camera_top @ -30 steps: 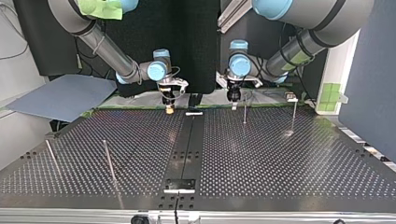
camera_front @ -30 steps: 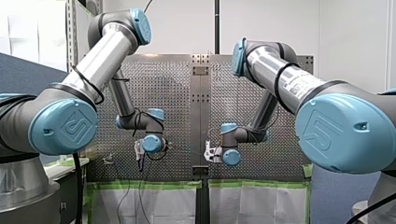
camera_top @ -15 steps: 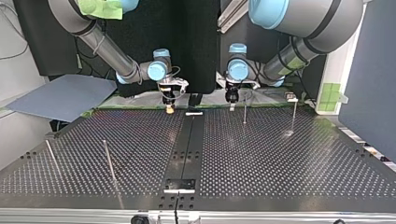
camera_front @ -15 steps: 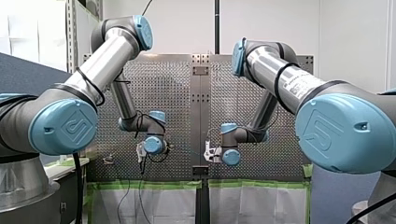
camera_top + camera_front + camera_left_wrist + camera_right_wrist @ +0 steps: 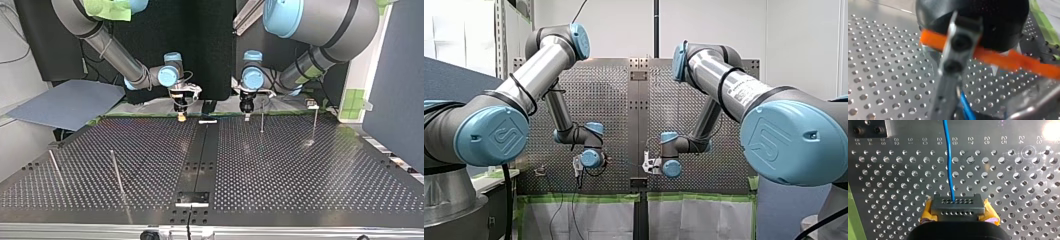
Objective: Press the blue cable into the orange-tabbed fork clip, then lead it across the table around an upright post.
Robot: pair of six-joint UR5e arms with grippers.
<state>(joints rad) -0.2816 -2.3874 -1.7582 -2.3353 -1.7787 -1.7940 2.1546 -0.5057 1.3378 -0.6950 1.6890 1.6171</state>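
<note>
The perforated desk (image 5: 300, 190) is stretching wide before the robot, and the left arm (image 5: 539, 65) and right arm (image 5: 724, 80) are both reaching down to the edge nearest their bases; several thin upright posts are standing on it, one post (image 5: 262, 120) just beside the left gripper (image 5: 246, 114); the right gripper (image 5: 957, 206) is holding its yellow-padded jaws closed on the blue cable (image 5: 949, 170), which is running straight out ahead of them over the holes; in the left wrist view the cable is passing close beside that arm's gripper, though I cannot tell whether its jaws are gripping it or standing open; a blurred orange strip (image 5: 995, 56) is showing just behind, probably the fork clip's tab; so I judge the pressing-in step is under way, and the next move is calling for the cable to be brought down squarely into the fork before any routing round a post.
</note>
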